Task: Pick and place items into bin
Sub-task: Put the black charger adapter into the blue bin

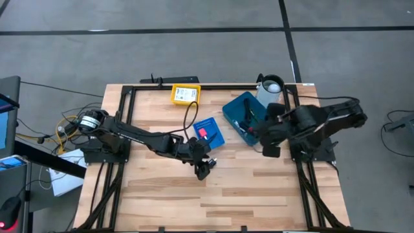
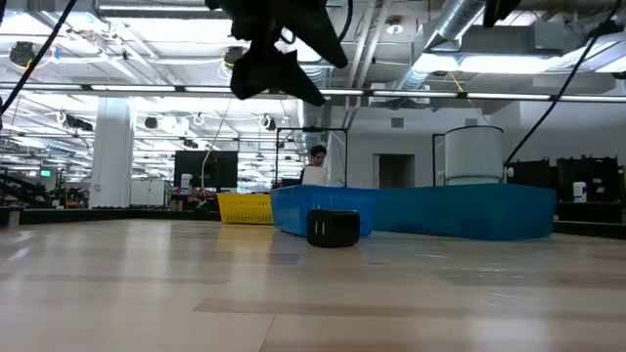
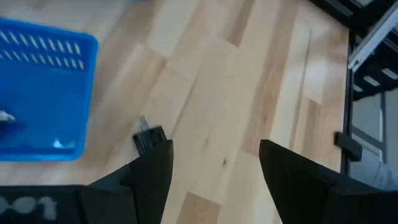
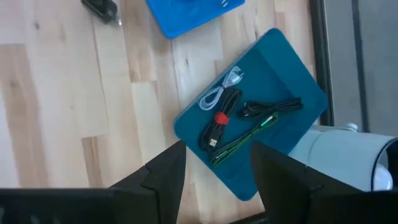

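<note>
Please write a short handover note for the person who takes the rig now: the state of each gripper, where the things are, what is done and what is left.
Left gripper: open, empty, above bare table near the middle.
Right gripper: open, empty, over the near edge of the teal tray.
In the teal tray: a white cable, black cables with a red tie, a green cable.
A small black plug-like item lies loose on the table beside the blue basket; the basket has a red piece in it.
Done: cables in the tray.
Left: the black item; I cannot see other loose items.
</note>
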